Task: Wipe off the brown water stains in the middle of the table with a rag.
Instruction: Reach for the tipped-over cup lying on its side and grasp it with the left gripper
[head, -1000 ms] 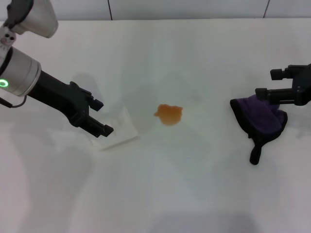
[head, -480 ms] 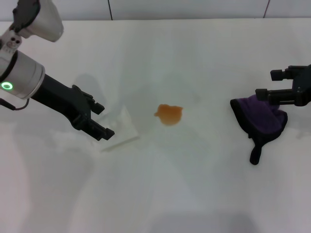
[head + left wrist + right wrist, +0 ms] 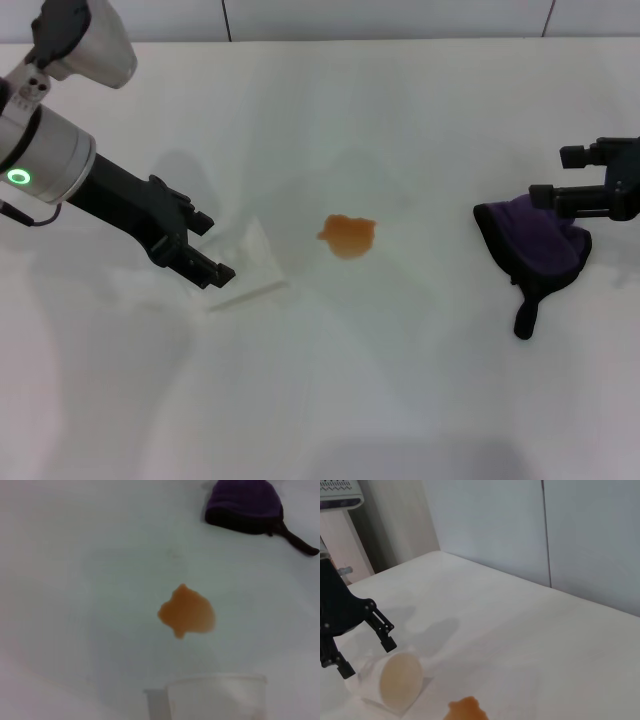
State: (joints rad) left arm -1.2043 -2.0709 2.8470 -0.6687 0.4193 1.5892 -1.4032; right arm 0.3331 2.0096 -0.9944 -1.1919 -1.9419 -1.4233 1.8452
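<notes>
**Stain untouched, rag beneath the right gripper**

The right gripper (image 3: 572, 176) hovers with its fingers spread well above the rag (image 3: 532, 246), which lies bunched on the table (image 3: 400, 400) with its black tail pointing toward the robot. The brown water stains (image 3: 348, 235) sit well to that gripper's left, about midway between both grippers. The left gripper (image 3: 205, 246), jaws apart, is beside a tipped white paper cup (image 3: 245, 262); whether it touches the cup is hard to tell.
</notes>
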